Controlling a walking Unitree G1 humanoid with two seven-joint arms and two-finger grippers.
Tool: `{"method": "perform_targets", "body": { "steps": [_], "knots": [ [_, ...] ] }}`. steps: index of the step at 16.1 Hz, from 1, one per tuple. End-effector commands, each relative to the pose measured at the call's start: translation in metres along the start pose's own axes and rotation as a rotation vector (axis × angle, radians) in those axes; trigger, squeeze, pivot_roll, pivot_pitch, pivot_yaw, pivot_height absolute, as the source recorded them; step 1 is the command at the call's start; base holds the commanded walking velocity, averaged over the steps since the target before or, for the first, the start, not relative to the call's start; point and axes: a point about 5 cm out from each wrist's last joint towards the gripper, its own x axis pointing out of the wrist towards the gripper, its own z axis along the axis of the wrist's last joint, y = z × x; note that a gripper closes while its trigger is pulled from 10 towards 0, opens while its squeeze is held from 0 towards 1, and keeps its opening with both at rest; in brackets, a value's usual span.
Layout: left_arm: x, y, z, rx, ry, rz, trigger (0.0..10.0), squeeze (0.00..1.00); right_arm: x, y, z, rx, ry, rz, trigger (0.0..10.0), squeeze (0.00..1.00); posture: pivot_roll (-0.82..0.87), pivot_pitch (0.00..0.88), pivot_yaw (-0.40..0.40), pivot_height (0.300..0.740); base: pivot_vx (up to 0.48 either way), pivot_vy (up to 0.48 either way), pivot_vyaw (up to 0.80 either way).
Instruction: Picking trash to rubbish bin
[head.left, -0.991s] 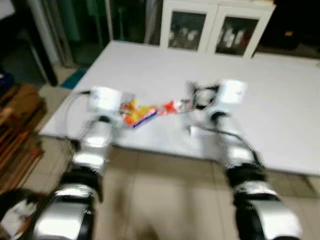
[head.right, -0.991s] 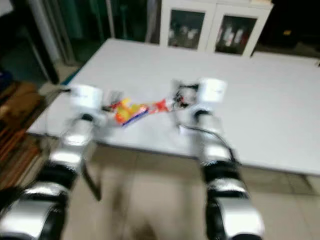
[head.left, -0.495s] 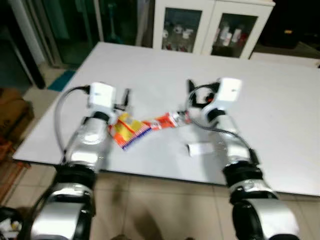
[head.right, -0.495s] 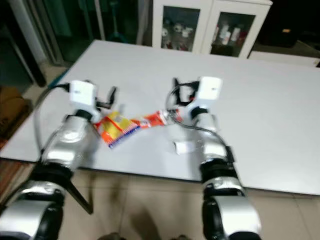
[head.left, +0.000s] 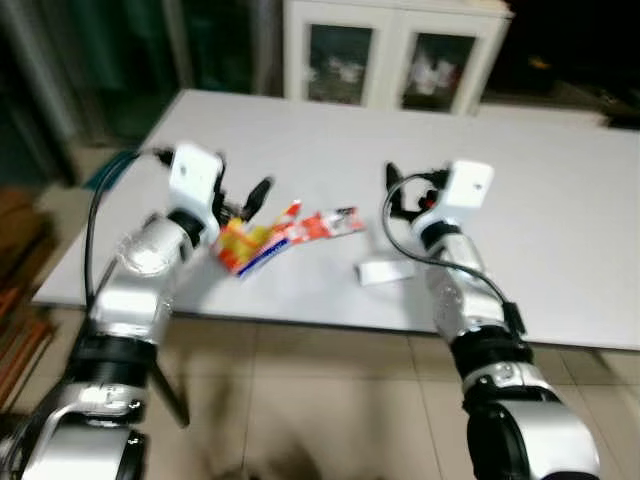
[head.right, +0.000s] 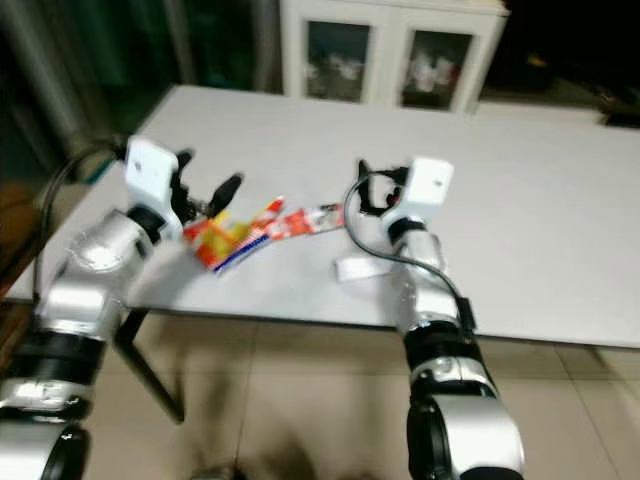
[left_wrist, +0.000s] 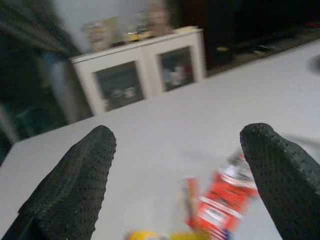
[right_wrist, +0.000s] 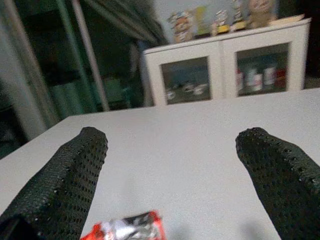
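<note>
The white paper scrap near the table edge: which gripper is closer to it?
Right. The right gripper hovers just beyond the white paper scrap, its forearm passing beside it. The left gripper is farther off, over the yellow snack wrapper.

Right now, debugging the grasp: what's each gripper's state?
Left gripper: open, holding nothing, above the snack wrappers.
Right gripper: open, holding nothing.

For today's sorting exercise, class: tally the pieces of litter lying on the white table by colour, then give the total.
Yellow and orange crinkled snack wrapper: 1
Red and silver foil wrapper: 1
Small white paper scrap: 1
Total: 3, all on the white table
</note>
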Motion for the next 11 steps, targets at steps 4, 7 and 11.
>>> {"method": "perform_targets", "body": {
  "steps": [4, 7, 11],
  "knots": [
    [-0.009, -0.014, -0.007, 0.088, 0.168, -0.203, 10.0, 0.0, 0.001, 0.004, 0.0, 0.004, 0.002, 0.009, 10.0, 0.0, 0.07, 0.044, -0.059, 0.74, 0.0, 0.0, 0.0],
    [-0.009, -0.018, -0.021, 0.113, 0.269, -0.172, 10.0, 0.0, 0.0, 0.002, -0.001, 0.007, 0.005, 0.007, 10.0, 0.0, 0.06, 0.044, -0.057, 0.74, 0.0, 0.0, 0.0],
    [-0.012, -0.018, -0.032, 0.208, 0.359, -0.182, 10.0, 0.0, -0.002, 0.013, -0.003, 0.008, 0.038, 0.14, 10.0, 0.0, 0.06, 0.046, -0.056, 0.74, 0.0, 0.0, 0.0]
  ]
}}
